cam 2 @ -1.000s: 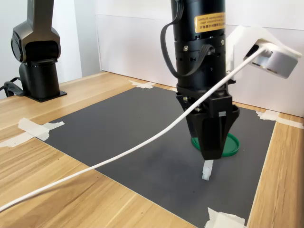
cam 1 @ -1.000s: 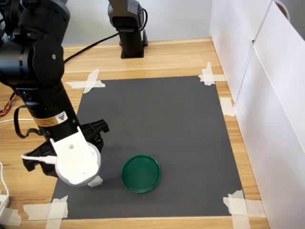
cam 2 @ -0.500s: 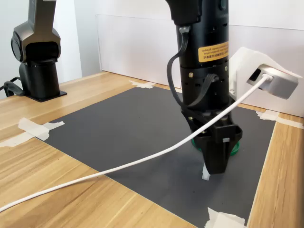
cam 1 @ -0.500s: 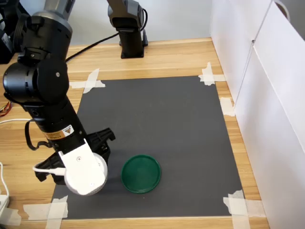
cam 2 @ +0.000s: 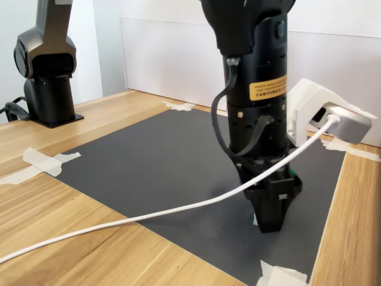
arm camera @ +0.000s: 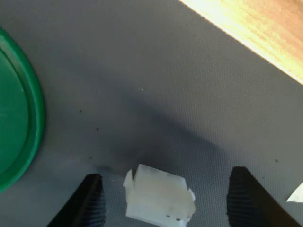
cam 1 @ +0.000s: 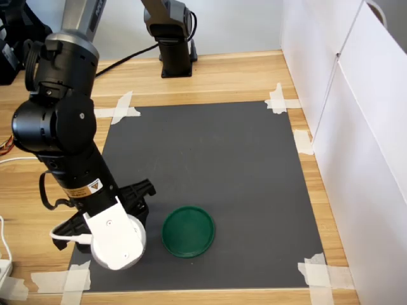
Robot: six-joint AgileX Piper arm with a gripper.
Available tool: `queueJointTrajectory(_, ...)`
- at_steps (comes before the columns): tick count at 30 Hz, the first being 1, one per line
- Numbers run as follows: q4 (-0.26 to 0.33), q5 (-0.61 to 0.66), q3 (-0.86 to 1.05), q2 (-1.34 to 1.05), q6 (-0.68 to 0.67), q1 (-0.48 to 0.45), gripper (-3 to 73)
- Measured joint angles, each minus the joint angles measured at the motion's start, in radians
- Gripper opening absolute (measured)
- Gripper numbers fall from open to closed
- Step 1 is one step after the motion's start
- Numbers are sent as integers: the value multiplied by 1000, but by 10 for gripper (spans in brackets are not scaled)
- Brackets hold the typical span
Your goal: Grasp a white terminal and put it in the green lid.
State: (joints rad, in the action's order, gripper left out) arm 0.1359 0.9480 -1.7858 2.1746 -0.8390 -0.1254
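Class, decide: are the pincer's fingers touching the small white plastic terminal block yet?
Apart. In the wrist view the small white plastic terminal block sits on the mat between the two dark fingers, with mat visible on each side of it.

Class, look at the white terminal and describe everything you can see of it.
The white terminal is a tiny, blocky piece of white plastic with a raised lip along one edge and small dark holes in one face. In the wrist view it lies on the dark mat, between the open gripper's two fingers and touching neither, apart from the green lid.
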Motion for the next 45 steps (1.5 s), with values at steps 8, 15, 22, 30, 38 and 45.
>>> queueJointTrajectory(8,10,-5,0,1,0,0,574)
queueJointTrajectory(15,11,-6,0,15,0,0,527)
queueJointTrajectory(22,11,-7,0,17,1,0,457)
queueJointTrajectory(30,12,0,0,17,1,0,302)
queueJointTrajectory(38,9,74,-1,-13,1,0,302)
queueJointTrajectory(45,43,94,-1,-143,-45,7,302)
